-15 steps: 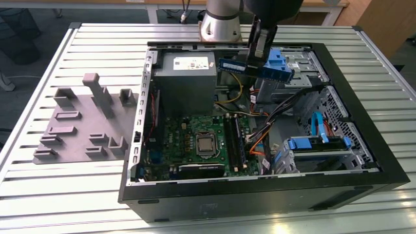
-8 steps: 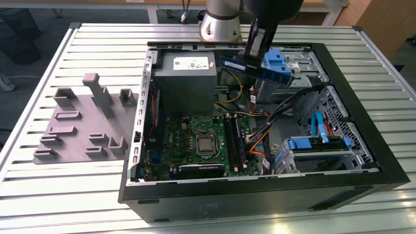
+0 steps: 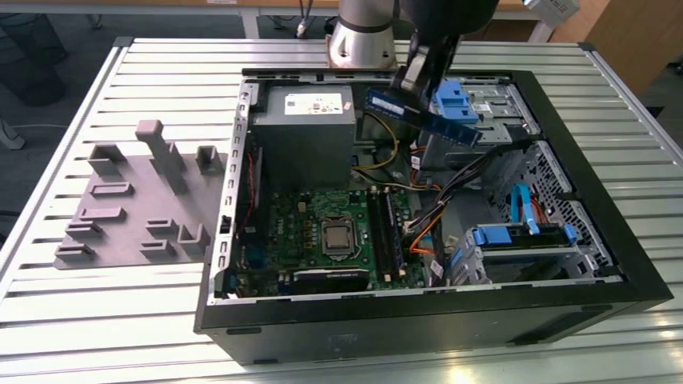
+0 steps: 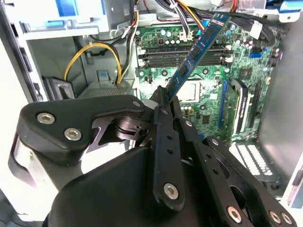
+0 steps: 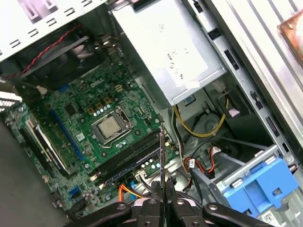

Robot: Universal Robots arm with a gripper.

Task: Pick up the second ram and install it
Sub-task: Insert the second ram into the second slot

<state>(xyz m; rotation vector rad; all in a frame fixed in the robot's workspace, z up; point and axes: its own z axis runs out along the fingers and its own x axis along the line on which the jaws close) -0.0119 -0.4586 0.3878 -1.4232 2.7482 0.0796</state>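
- The pincer is closed narrow on the second ram, holding the stick near its middle
- The second ram hangs in the air over the far half of the open computer case, between the case's grey power supply and its blue drive bracket
- In the exterior view the second ram runs slantwise through the pincer, down toward the exterior view's right, well apart from the motherboard on the case floor
- In the second wrist view the second ram juts at an angle out of the pincer, with the green motherboard behind it inside the case
- In the first wrist view the second ram shows edge-on as a thin line rising from the pincer, in front of the black memory slots that lie just beside the processor socket in the case
- Outside the case, on the exterior view's left, a grey moulded tray lies on the slatted metal tabletop, just beside the case wall
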